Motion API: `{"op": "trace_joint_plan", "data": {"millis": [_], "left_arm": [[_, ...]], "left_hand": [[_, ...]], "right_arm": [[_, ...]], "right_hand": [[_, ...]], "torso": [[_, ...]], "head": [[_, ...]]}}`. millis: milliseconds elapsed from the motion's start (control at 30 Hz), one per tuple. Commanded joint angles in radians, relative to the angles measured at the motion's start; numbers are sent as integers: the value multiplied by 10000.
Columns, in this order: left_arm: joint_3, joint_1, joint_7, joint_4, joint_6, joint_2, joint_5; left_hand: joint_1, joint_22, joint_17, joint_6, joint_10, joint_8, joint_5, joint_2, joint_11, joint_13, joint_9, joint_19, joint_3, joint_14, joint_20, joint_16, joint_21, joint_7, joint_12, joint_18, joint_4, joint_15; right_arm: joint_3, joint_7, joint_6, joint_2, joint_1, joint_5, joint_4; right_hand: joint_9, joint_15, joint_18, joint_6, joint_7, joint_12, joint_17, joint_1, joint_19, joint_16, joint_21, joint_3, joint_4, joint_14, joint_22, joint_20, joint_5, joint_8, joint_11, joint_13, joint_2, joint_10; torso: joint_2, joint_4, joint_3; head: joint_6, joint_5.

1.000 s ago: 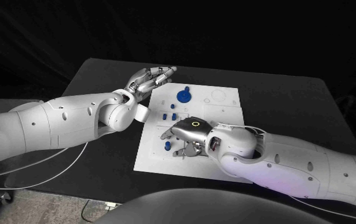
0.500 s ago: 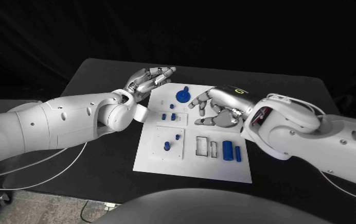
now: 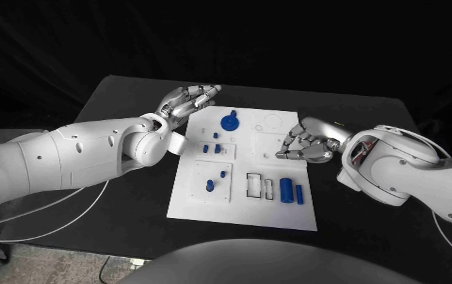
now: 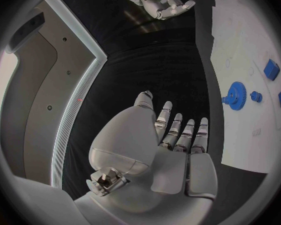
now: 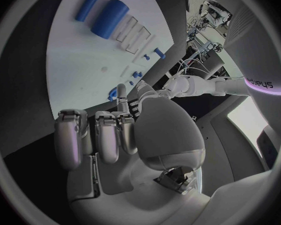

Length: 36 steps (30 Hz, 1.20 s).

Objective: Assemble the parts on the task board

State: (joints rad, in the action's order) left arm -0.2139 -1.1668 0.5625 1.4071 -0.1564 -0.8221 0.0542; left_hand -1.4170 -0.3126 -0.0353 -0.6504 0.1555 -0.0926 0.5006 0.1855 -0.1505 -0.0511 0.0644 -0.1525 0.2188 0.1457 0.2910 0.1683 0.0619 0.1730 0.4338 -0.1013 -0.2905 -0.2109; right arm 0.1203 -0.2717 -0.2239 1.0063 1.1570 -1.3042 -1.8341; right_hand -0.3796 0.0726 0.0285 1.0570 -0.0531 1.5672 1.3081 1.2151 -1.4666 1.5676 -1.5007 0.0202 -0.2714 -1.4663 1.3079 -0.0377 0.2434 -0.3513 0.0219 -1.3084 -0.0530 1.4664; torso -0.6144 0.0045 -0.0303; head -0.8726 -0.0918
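Head view: right hand [image 3: 306, 142] moves at the right edge of the task board [image 3: 283, 215], fingers curled in and seemingly holding nothing, so the step looks like a move between placements; two blue cylinders [image 3: 288, 189] lie just below it, near the slot frames, and a blue gear [image 3: 230, 123] sits off toward the left hand [image 3: 189, 101], which rests beside the board's far left corner with fingers spread and free. Left wrist view: its fingers [image 4: 181, 132] lie straight, the gear [image 4: 236, 96] beside them. Right wrist view: fingers [image 5: 100, 135] bent, cylinders [image 5: 109, 15] beyond. Next, probably reaching for a cylinder, which wants an opened grasp.
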Motion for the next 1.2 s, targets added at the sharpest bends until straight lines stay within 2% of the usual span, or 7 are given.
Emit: {"op": "trace_joint_plan", "data": {"millis": [33, 167, 300, 500, 900, 1133, 1200], "left_arm": [[2, 22, 51, 11, 231, -34, -25], [2, 42, 18, 34, 254, -102, -25], [1, 53, -35, 50, 278, -158, -25], [1, 69, -122, 56, 315, -199, -25], [0, 74, -242, 68, 381, -223, -25], [0, 76, -283, 67, 420, -238, -25], [0, 78, -295, 64, 437, -243, -25]], "left_hand": [[-87, 3, -14, -40, 28, -63, 49, 40, -74, -12, 9, -71, -13, 81, 25, 65, 65, 26, 56, 83, 1, -7], [-96, 9, -13, -47, 27, -65, 52, 48, -79, -11, 9, -72, -20, 79, 25, 65, 65, 28, 56, 82, 2, -8], [-109, 25, -12, -62, 27, -70, 57, 60, -89, -11, 10, -69, -29, 76, 25, 63, 62, 37, 58, 82, 4, -8], [-120, 36, -11, -63, 26, -74, 59, 70, -106, -10, 9, -68, -36, 74, 25, 62, 59, 50, 55, 81, 3, -8], [-138, 61, -12, -49, 17, -77, 62, 84, -143, -7, 7, -63, -47, 78, 24, 72, 53, 81, 41, 80, 1, -14], [-141, 72, -13, -50, 19, -79, 61, 86, -153, -8, 6, -58, -49, 81, 24, 75, 50, 89, 45, 80, 1, -18], [-155, 80, -16, -95, 51, -97, 63, 101, -199, -16, 11, -62, -58, 90, 22, 89, 47, 122, 106, 75, -2, -31]], "right_arm": [[10, -1331, 919, -27, -188, -891, 29], [14, -1969, 1324, -80, -385, -1606, 24], [15, -2406, 1554, -110, -481, -2150, -27], [15, -2823, 1888, -105, -555, -2638, -172], [15, -2928, 1820, -131, -741, -2703, -351], [16, -2546, 1178, -34, -843, -2300, -449], [16, -2400, 997, 35, -867, -2181, -481]], "right_hand": [[-619, 158, -246, -55, 87, 36, 2627, -369, -977, 32, -554, -101, -78, -1045, 2580, 118, 35, -452, -14, -2624, 36, 1044], [-1714, 341, -285, 75, 303, 36, 2627, -1357, -1042, 32, -701, -163, -133, -1045, 2629, 287, -55, -1140, 186, -2624, 174, 1044], [-2077, 376, -285, 194, 372, 36, 2627, -1965, -1042, 32, -701, -152, -185, -1045, 2629, 349, -467, -1198, 241, -2624, 149, 1044], [-2263, 375, -285, 409, 426, 36, 2627, -2502, -1042, 32, -701, 86, -196, -1045, 2629, 359, -1004, -988, 297, -2624, -8, 1044], [-2695, 424, -285, 258, 389, 36, 2627, -2242, -1042, 32, -701, 446, -102, -1045, 2629, 401, -707, -835, 269, -2624, -193, 1044], [-5676, 361, -285, -2200, 195, 36, 2627, -1545, -1042, 32, -701, 730, 98, -1045, 2629, 364, -620, -1774, 119, -2624, -315, 1044], [-7698, 189, -285, -3670, 11, 36, 2627, -1446, -1042, 32, -701, 711, 123, -1045, 2629, 134, -616, -2836, -100, -2624, -197, 1044]], "torso": [[14, -10, 10], [12, -10, 0], [4, -11, -5], [9, 0, -18], [19, 21, -9], [22, 10, -4], [30, 6, -7]], "head": [[0, 24], [0, 34], [0, 56], [0, 75], [0, 121], [0, 105], [0, 99]]}}
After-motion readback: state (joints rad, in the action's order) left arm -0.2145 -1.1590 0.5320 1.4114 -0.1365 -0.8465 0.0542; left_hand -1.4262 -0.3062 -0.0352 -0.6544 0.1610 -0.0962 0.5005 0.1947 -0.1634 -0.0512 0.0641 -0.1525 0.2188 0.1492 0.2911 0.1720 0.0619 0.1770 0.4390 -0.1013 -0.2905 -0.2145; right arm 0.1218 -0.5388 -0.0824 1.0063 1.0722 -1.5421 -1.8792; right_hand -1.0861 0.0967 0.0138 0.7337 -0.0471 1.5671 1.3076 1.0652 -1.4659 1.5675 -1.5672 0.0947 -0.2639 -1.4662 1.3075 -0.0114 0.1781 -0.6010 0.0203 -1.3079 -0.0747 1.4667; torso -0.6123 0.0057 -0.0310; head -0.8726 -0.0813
